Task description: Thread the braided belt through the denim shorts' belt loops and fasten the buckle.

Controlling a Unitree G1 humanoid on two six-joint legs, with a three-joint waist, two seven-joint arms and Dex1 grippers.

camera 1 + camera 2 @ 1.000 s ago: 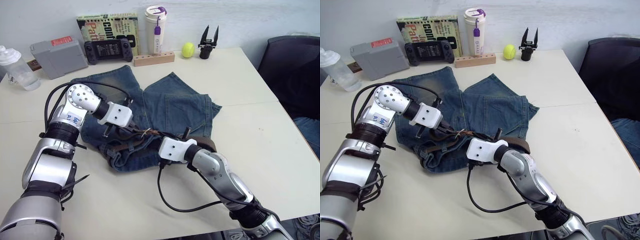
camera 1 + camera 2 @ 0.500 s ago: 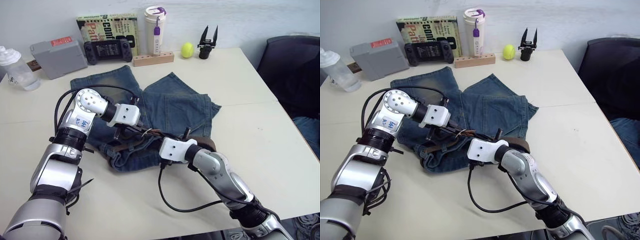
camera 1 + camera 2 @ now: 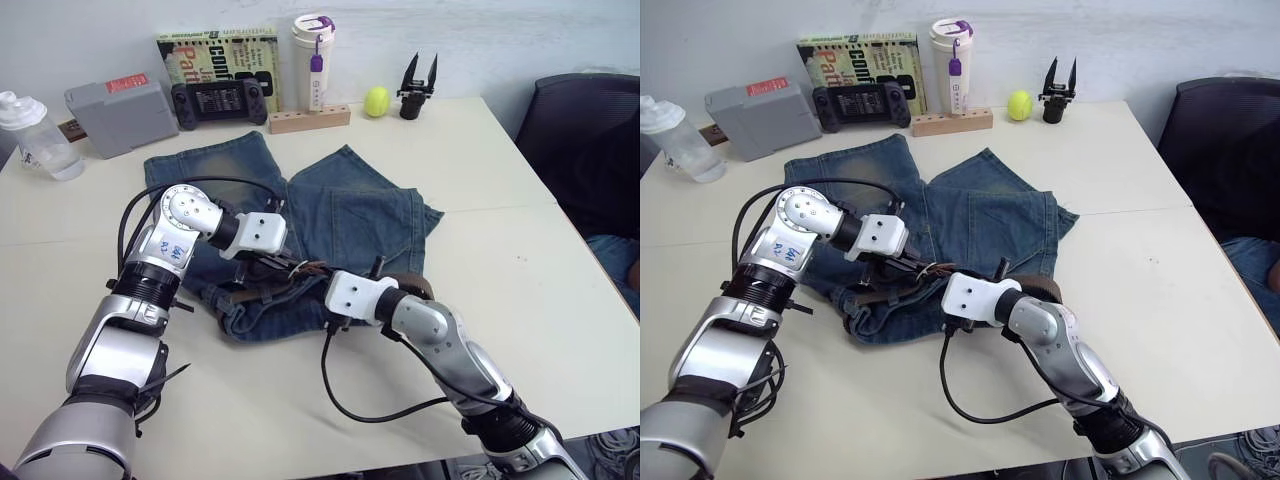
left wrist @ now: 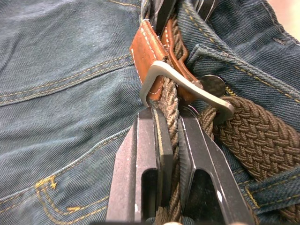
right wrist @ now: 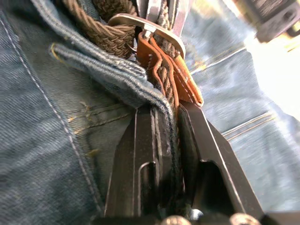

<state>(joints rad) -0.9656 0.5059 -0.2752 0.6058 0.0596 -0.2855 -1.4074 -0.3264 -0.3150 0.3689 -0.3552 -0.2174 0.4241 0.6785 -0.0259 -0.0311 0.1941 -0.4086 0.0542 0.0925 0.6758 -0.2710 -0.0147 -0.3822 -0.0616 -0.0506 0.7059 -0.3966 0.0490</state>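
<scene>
The left pincer is clamping the braided belt just short of the buckle, while the right pincer is gripping belt and waistband of the denim shorts from the opposite side, the strap running lengthwise between them.

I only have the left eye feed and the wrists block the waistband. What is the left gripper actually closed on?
Observer: Left wrist view shows the left gripper pinching the braided belt just short of the buckle.
Operator: And the right gripper?
Observer: The right gripper is clamped on a fold of the denim shorts with a strand of belt in it, right below the buckle's tan leather tab.
Operator: Is the strap in the buckle?
Observer: Yes, it runs through the silver frame. I cannot tell whether the prong is seated.
</scene>
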